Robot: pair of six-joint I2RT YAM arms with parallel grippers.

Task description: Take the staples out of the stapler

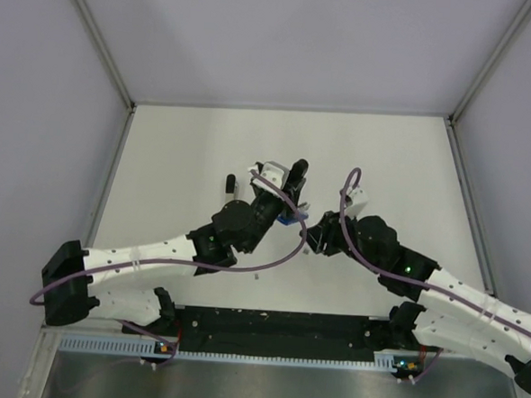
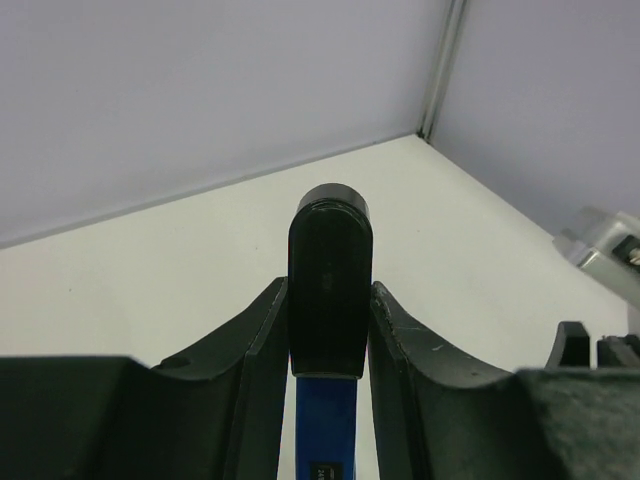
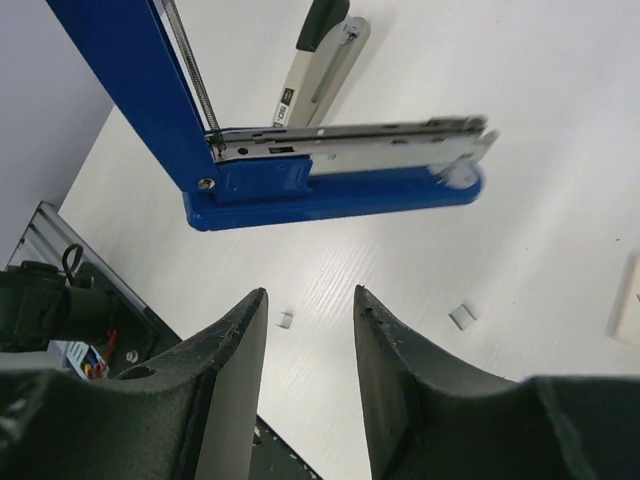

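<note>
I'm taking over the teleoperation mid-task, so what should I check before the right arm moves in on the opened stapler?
1. Left gripper clamped on the black end of the small narrow blue stapler: ok.
2. Stapler hinged open, silvery metal magazine exposed: ok.
3. Right gripper open and empty: ok.
4. Right fingers apart from the stapler: ok.
5. Magazine emptied: cannot tell; two tiny pale staple blocks lie on the white table.
6. Cream-and-black second stapler lying on the table beyond, untouched: ok.
</note>
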